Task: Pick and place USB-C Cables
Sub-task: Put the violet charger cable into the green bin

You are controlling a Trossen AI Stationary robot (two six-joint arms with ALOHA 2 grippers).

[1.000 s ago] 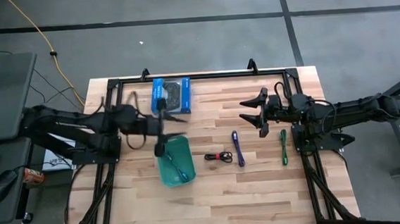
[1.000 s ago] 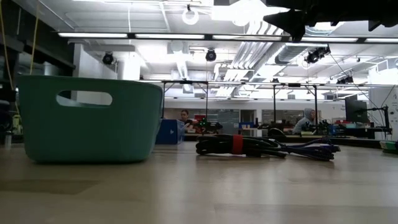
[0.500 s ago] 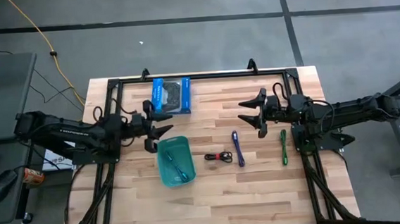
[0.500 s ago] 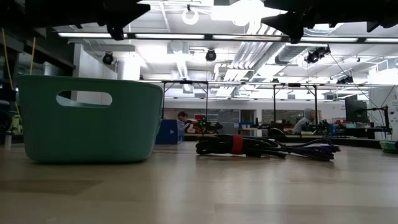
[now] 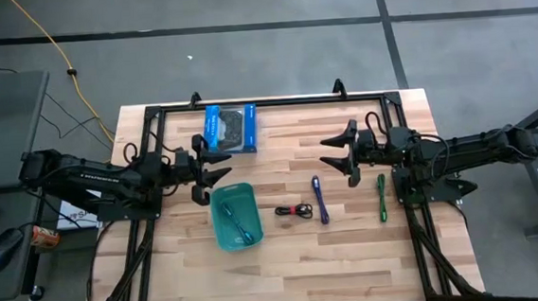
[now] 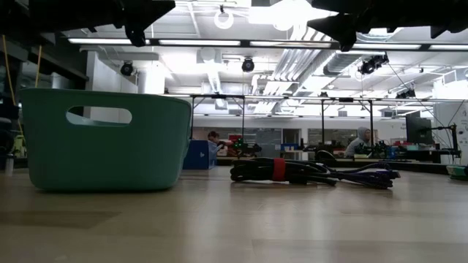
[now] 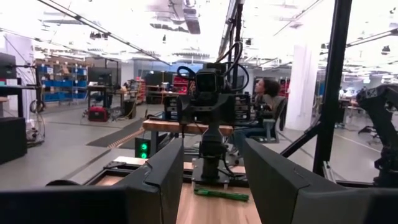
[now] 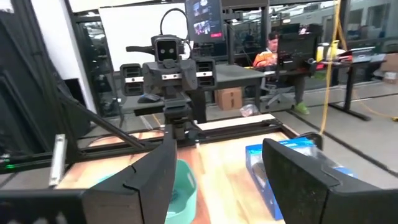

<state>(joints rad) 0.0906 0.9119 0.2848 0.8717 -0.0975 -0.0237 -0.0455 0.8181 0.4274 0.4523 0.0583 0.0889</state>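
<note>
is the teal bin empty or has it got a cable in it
Not empty: the high view shows a blue-teal cable lying inside the teal bin.

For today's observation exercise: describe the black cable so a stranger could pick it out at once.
Start at the teal bin on the wooden table. Just beside it, towards the right arm, lies the black cable, a small coiled bundle. Unlike the purple cable and green cable beyond it, it is black with a red tie.

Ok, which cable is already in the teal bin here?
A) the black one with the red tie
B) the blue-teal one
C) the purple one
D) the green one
B: in the high view the blue-teal cable lies inside the bin, while the black cable, purple cable and green cable are on the table to its right.
</note>
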